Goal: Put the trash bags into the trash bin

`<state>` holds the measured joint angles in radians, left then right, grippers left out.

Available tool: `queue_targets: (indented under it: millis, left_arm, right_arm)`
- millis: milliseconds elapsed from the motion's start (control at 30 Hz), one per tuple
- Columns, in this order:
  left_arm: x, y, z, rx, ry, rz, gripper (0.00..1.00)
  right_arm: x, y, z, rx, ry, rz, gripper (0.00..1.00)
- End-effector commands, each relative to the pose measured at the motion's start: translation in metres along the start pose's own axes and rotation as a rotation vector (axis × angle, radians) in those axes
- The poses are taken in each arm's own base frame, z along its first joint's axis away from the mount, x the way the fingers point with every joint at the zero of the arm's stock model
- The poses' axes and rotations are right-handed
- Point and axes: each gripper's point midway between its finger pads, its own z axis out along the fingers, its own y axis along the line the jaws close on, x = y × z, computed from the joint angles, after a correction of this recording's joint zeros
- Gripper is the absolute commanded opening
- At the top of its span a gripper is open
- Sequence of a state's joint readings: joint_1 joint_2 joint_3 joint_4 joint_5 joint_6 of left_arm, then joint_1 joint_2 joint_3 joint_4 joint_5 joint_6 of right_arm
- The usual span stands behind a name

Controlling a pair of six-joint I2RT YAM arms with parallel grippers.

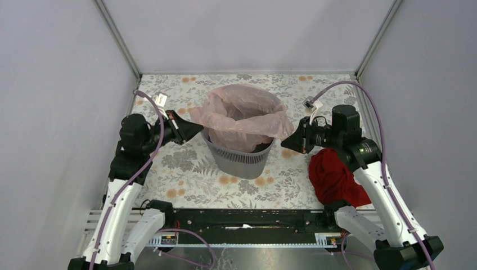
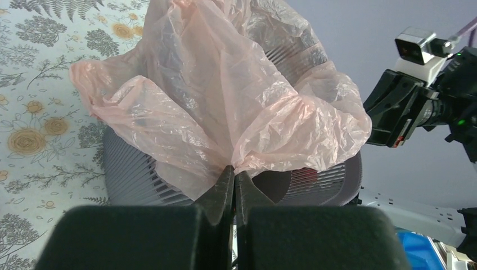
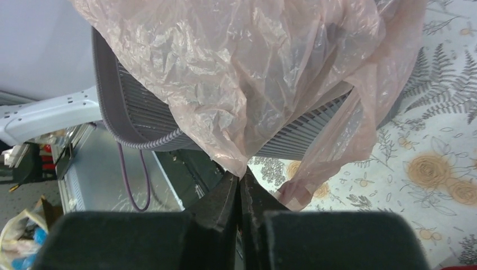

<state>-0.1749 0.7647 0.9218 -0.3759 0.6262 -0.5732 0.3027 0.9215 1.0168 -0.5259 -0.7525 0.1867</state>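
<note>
Left gripper (image 2: 234,175) fingertips, closest to the left wrist camera, are pressed together on a gathered fold of the trash bag (image 2: 225,95). The right gripper (image 3: 241,179) is likewise closed to a narrow slit, with a pinch of film between its tips.

Trash bag: the thin pale-pink film is draped over the rim of the trash bin (image 1: 239,160). Its mouth is open upward and its body hangs inside the bin. Excess film overhangs the bin's left and right sides, where each gripper holds it just outside the rim. At the far side of the bin, the film stands above the rim rather than folded down over it.

Trash bin: it stands upright near the middle of the bench (image 1: 185,188), between the two grippers. A dark red cloth (image 1: 334,177) lies on the bench to the right of the bin, apart from it, beneath the right arm.

Step in hand, by judgement: seating the bag's mouth around the bin rim. Insertion appears largely done.

Next move calls for drawing both held edges outward and down over the rim with even tension, then releasing. Pull gently, because the film is thin and may tear. A one-sided pull could shift the bin or lift the bag back out.
</note>
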Motion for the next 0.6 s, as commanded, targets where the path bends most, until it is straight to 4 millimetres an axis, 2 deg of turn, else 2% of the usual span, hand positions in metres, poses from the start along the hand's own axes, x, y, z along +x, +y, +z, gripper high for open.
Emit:
queue_targets:
  millis: [0,200,367,467,567]
  left_arm:
    - [0.041,0.006,-0.005,0.010,0.132,-0.102,0.00]
    - [0.047,0.001,-0.014,0.032,0.114,-0.069,0.01]
    - [0.038,0.002,-0.011,0.046,0.006,-0.115,0.01]
    - [0.032,0.015,-0.004,-0.002,-0.045,-0.153,0.03]
    - [0.022,0.030,-0.003,-0.112,-0.060,-0.141,0.03]
  right_arm:
    - [0.006,0.015,-0.003,-0.086,-0.006,-0.024,0.09]
    - [-0.004,0.014,0.001,-0.086,-0.048,-0.013,0.12]
    - [-0.022,0.003,0.010,-0.042,-0.096,0.030,0.08]
    - [-0.030,-0.001,0.017,-0.049,-0.125,0.069,0.13]
    - [-0.037,-0.003,0.022,-0.052,-0.133,0.087,0.13]
